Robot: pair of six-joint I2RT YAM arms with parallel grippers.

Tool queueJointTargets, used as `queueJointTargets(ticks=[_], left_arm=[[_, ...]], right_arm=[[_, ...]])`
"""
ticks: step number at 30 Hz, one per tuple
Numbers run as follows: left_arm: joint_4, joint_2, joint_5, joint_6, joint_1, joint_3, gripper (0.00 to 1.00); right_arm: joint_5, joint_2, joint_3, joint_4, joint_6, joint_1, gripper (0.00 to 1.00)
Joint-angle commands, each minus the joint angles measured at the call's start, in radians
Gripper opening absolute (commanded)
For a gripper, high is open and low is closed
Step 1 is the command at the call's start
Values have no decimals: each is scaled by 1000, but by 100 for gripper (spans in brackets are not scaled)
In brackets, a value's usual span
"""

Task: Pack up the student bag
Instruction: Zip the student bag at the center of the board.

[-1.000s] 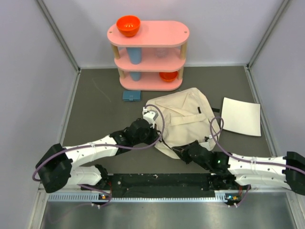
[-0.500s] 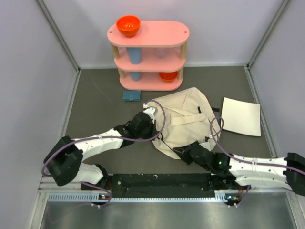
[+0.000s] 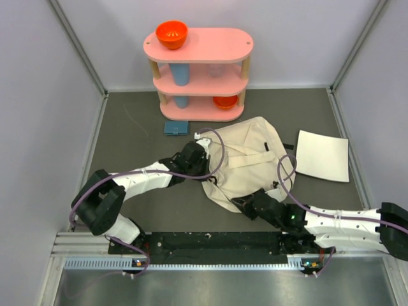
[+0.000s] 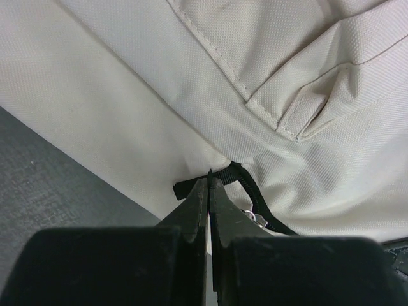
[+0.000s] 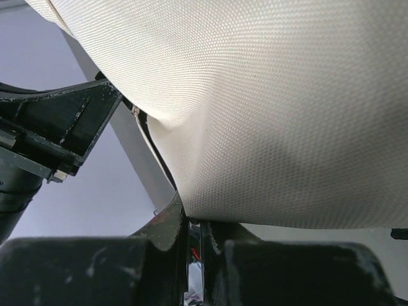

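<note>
The student bag [image 3: 248,159] is lying slumped at the middle of the table [image 3: 127,140]. Your left arm is lying stretched out low from its base at 7 o'clock to the bag's 9 o'clock edge. There your left gripper [image 4: 208,180] is pinching a black strap [image 4: 191,187], jaws shut. Your right arm is lying low from 4 o'clock, and your right gripper [image 5: 190,224] is clamping the bag's cream fabric at its 6 o'clock edge.
</note>
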Motion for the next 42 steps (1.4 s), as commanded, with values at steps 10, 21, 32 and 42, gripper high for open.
queueJointTargets(ticks=[10,21,32,42], left_arm=[[-82,-249,-327,86,94,6,62],[-308,-574,-371,23,237,-9,99],[-343,-602,-311,63,263,36,99],[-131,-498,63,57,263,54,99]], right_arm=[[-35,195,256,14,-520,17,0],[-420,501,664,5,-1051,4,17],[-204,225,657,-98,-1188,3,78],[-16,-31,536,-331,-983,-343,85]])
